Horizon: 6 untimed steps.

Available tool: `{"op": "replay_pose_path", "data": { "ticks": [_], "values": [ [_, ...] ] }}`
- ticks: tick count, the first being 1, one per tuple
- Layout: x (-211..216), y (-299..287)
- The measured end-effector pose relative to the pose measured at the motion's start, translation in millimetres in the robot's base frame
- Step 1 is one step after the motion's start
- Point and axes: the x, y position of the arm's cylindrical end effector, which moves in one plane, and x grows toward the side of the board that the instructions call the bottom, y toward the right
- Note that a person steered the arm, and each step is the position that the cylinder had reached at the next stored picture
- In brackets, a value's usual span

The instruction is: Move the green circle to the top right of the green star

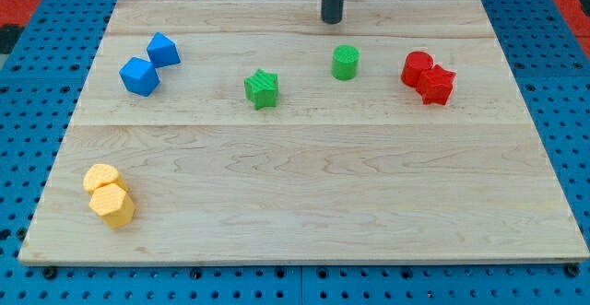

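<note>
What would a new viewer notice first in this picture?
Probably my tip, a dark rod at the view's top, just above the green circle. Next, the green star to that circle's lower left.

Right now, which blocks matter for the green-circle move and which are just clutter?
In the job:
- green circle, already up-right of the star
- green star
- my tip, just above the circle, not touching

Lying about:
- two blue blocks, view's left
- two red blocks, view's right
- two yellow blocks, bottom left
</note>
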Motion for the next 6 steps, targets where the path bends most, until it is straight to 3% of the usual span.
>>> {"op": "replay_pose_path", "data": {
  "ticks": [1, 2, 3, 5, 6],
  "values": [
    [18, 56],
    [76, 63],
    [104, 23],
    [112, -59],
    [72, -1]
  ]
}}
